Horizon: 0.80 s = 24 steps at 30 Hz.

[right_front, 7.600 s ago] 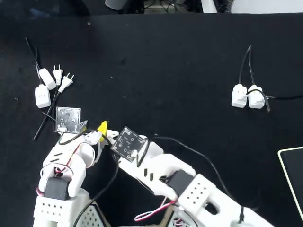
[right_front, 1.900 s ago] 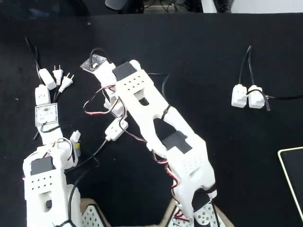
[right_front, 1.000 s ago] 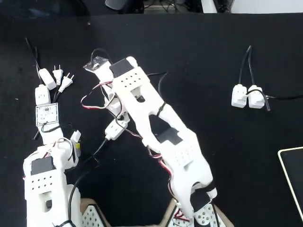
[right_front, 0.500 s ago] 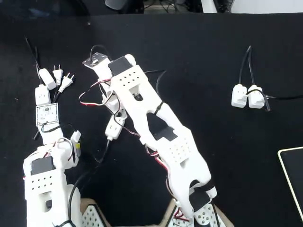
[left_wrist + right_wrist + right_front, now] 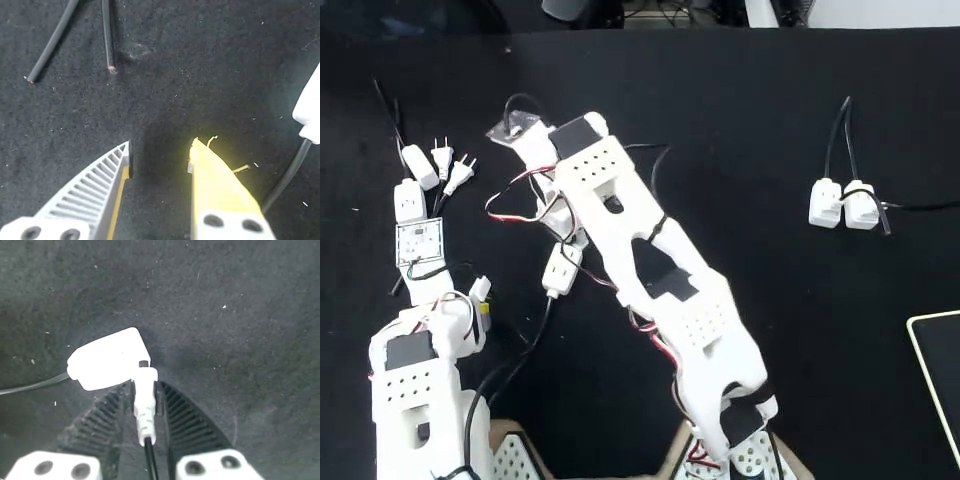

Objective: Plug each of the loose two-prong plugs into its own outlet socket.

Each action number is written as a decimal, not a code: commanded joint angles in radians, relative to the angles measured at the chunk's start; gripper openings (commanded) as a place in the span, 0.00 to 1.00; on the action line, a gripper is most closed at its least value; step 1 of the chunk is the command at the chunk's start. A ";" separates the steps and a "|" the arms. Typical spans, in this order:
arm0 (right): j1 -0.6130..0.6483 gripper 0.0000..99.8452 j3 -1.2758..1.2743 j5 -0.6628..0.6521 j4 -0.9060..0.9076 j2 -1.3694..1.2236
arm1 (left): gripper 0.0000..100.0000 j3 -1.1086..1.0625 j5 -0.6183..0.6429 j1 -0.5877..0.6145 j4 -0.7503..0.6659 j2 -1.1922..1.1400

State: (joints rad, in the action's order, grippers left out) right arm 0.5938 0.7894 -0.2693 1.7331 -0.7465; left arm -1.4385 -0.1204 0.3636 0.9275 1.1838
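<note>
The right gripper is clamped on a small white two-prong plug, whose long axis runs straight out along the fingers. A white rounded plastic outlet socket touches the plug's nose, slanted across that line. I cannot tell whether the prongs are seated. The left gripper hangs spread and empty, and 2 more loose white plugs lie nearer its arm.
</note>
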 commanded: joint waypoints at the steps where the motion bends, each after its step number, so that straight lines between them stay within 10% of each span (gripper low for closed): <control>1: 0.051 0.01 -0.039 -0.068 0.008 0.105 | 0.20 0.021 -0.006 -0.001 0.002 0.014; 24: 0.054 0.01 -0.166 -0.292 -0.161 0.105 | 0.20 0.021 -0.006 -0.004 0.002 0.014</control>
State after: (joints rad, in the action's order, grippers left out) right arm 0.6398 0.6590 -0.5240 1.6149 -0.7112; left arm -1.4385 -0.1204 0.3636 0.9275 1.1838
